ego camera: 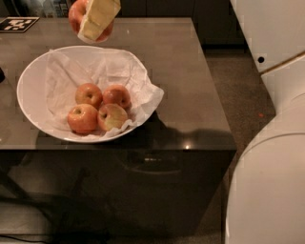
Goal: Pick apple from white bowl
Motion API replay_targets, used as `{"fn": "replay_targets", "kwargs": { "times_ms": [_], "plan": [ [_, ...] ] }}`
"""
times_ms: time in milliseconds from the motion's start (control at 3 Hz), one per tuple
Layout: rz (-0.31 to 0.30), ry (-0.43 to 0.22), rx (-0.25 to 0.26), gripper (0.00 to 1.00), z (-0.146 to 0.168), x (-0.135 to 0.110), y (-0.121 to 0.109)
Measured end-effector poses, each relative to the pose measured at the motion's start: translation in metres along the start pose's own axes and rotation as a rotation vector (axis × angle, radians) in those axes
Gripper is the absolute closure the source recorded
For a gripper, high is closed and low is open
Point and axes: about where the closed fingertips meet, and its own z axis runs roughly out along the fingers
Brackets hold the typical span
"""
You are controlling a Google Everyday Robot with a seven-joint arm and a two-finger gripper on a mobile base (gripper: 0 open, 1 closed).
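My gripper (95, 19) is at the top left of the camera view, high above the white bowl (28, 81). Its pale yellow fingers (102, 14) are shut on the red apple (76, 14), which hangs in the air clear of the bowl. The bowl sits on the left of the dark table and is lined with crumpled white tissue paper (119, 71). Several smaller apples (100, 107) stay clustered in the bowl's near side.
The dark table (181, 71) ends at its front edge just below the bowl and at its right edge beside grey carpet. My white arm and body (271, 143) fill the right side. A black-and-white marker tag (16, 24) lies at the table's far left.
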Motion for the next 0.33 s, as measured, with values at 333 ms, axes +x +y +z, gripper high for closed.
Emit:
{"fn": "replay_targets", "kwargs": {
  "times_ms": [333],
  "plan": [
    [-0.002, -0.009, 0.008, 1.00, 0.0017, -0.0032, -0.0027]
  ]
}}
